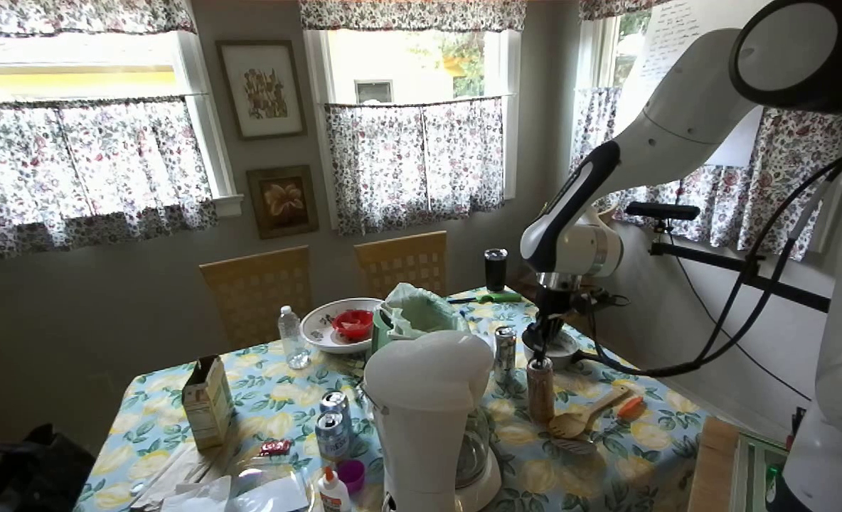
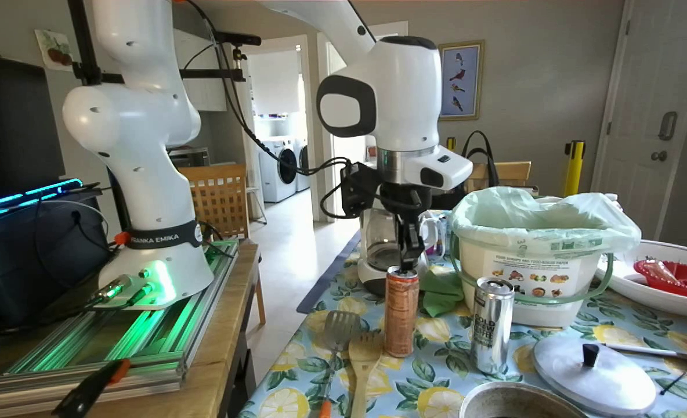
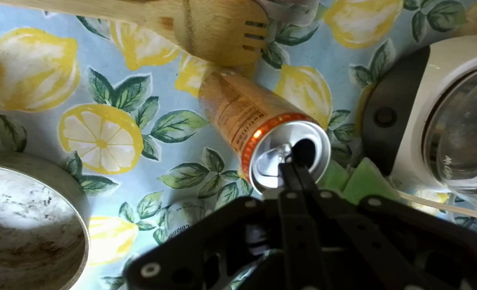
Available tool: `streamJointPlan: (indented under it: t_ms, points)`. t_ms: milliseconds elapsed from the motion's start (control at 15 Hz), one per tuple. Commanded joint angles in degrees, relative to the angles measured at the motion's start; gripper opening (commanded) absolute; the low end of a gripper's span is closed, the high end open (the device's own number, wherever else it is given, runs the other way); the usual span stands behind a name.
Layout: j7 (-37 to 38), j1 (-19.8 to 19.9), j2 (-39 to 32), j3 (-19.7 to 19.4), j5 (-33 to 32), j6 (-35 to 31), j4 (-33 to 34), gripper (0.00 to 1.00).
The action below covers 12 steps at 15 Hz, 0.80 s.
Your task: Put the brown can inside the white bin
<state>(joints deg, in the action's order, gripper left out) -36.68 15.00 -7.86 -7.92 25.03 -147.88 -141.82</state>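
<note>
The brown can (image 1: pixel 540 395) (image 2: pixel 400 316) (image 3: pixel 246 106) stands upright at the robot's side of the table in both exterior views. Its base touches the cloth. My gripper (image 1: pixel 540 348) (image 2: pixel 406 264) points down over the can. In the wrist view its fingertips (image 3: pixel 293 163) are closed together at the can's pull tab and seem to pinch it, beside the dark opening. The white bin (image 2: pixel 523 273), with a pale green liner and green handle, stands beyond the can. In an exterior view mostly its liner (image 1: pixel 428 313) shows; its body is hidden.
A white coffee maker (image 1: pixel 421 398) (image 3: pixel 413 121) stands near the bin. A silver can (image 2: pixel 492 325) (image 1: pixel 505 355) stands between the brown can and the bin's front. A wooden fork (image 2: pixel 364 354) (image 3: pixel 222 32) and metal spatula (image 2: pixel 340 331) lie beside the can. A pot (image 2: pixel 514 400) (image 3: pixel 29 201) and lid (image 2: pixel 593 371) are close.
</note>
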Motion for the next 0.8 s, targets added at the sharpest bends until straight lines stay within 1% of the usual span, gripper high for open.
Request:
streamJointPlan:
  t_ms: [0, 267, 733]
  points:
    - [-1.8, 0.7, 3.2, 0.2, 0.8, 1.7, -0.8, 0.0]
    - [-1.0, 0.0, 5.5, -0.4, 0.0, 2.1, -0.9, 0.0]
    - [-2.1, -1.1, 10.1, -1.3, 1.2, 4.2, -0.8, 0.0]
